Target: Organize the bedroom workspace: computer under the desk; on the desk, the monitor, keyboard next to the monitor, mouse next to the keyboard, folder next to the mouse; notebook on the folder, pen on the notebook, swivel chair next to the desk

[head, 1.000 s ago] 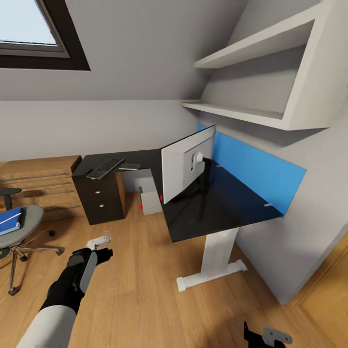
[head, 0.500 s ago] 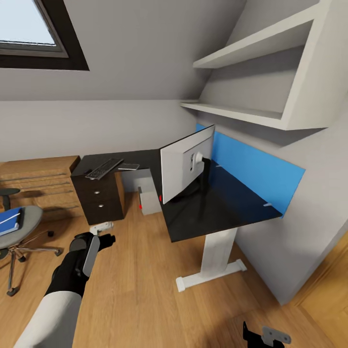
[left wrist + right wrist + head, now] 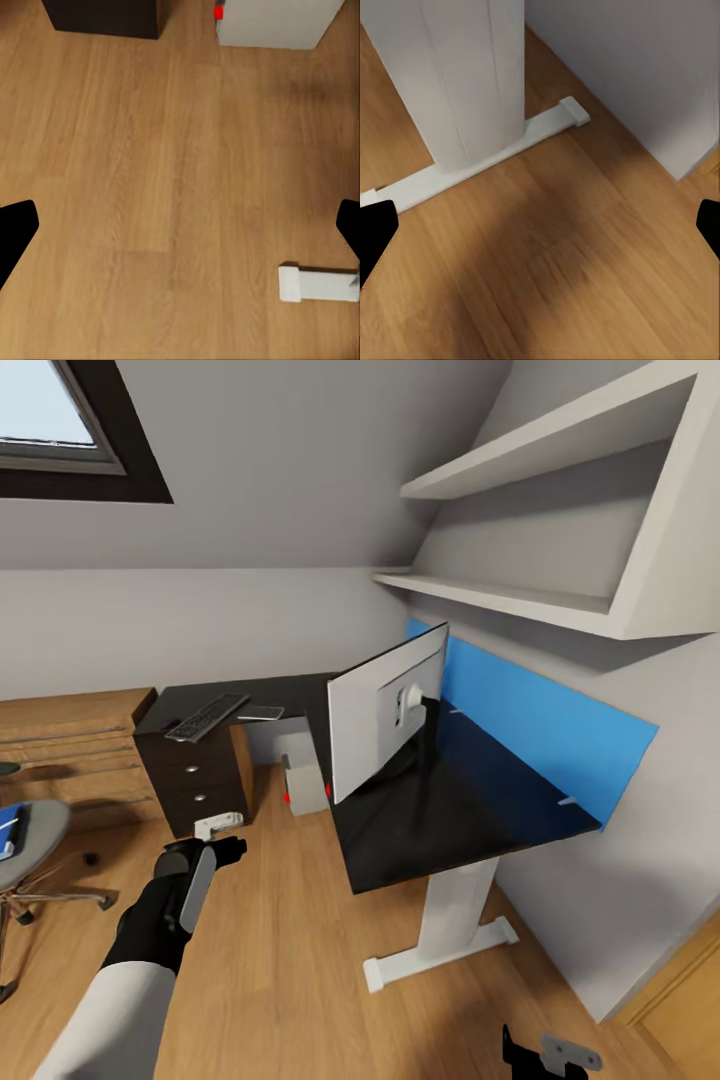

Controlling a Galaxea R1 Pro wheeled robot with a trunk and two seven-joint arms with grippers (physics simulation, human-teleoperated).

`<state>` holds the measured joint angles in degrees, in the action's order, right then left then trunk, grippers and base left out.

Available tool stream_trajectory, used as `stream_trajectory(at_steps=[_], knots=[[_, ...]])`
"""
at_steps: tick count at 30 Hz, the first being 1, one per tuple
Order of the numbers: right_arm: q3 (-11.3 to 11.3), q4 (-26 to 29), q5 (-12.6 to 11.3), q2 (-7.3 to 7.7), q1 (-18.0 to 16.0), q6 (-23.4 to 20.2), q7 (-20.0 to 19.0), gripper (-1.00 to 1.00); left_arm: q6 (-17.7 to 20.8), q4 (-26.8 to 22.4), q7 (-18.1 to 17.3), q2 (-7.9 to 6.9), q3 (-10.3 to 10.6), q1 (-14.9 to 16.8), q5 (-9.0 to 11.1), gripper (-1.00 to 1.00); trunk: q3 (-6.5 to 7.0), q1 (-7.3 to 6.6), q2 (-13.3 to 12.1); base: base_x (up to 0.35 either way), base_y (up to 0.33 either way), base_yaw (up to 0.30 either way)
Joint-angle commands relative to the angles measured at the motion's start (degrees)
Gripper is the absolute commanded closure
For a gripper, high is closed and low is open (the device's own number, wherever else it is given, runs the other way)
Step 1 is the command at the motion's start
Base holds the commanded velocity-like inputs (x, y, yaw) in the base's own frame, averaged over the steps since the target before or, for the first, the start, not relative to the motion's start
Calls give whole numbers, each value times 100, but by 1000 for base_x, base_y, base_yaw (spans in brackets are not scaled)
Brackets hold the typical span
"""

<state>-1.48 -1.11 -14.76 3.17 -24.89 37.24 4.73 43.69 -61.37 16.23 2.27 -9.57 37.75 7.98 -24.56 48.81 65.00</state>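
While the head view takes in the whole corner, the black L-shaped tabletop (image 3: 450, 800) runs from centre to the left, with the monitor (image 3: 385, 710) standing on it, pale back turned to the camera, before the blue back panel (image 3: 545, 725). Farther left on the tabletop lies the keyboard (image 3: 207, 716), above the black drawer unit (image 3: 195, 785); a flat grey item beside it is too small to name. The computer (image 3: 305, 768) sits on the wooden floor (image 3: 290, 960) under the tabletop. At the left edge of the frame the swivel chair (image 3: 25, 840) carries a sliver of the blue folder (image 3: 8, 830).

The left hand (image 3: 222, 836) hovers low over the floor near the drawers. Its wrist view adds what the head camera cannot – both fingertips at the frame's edges, spread wide, nothing between them, with the computer's base (image 3: 274, 22) ahead.

The right hand (image 3: 550, 1052) shows at the bottom edge. Its wrist view shows the fingertips equally wide apart over the floor – and the white leg (image 3: 472, 82) with its foot bar.
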Motion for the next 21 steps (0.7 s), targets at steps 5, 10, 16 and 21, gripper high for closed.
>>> stream_trajectory(at_steps=[5,10,16,21], knots=[[-13,-12,-1,8,1,21,14,-100,-41,-7,44,4,78,4,59,-100,16,3,4,202,0,-108],[-23,-7,42,28,244,54,11,-100,-51,-7,46,2,112,4,56,-100,25,3,4,39,0,-42],[-27,-4,632,55,642,471,16,-100,-53,-7,46,-8,140,4,55,-100,28,3,4,9,0,-10],[-27,-8,1083,60,1048,1195,25,-100,-55,-7,47,-14,139,4,55,-100,28,3,4,2,0,-2]])
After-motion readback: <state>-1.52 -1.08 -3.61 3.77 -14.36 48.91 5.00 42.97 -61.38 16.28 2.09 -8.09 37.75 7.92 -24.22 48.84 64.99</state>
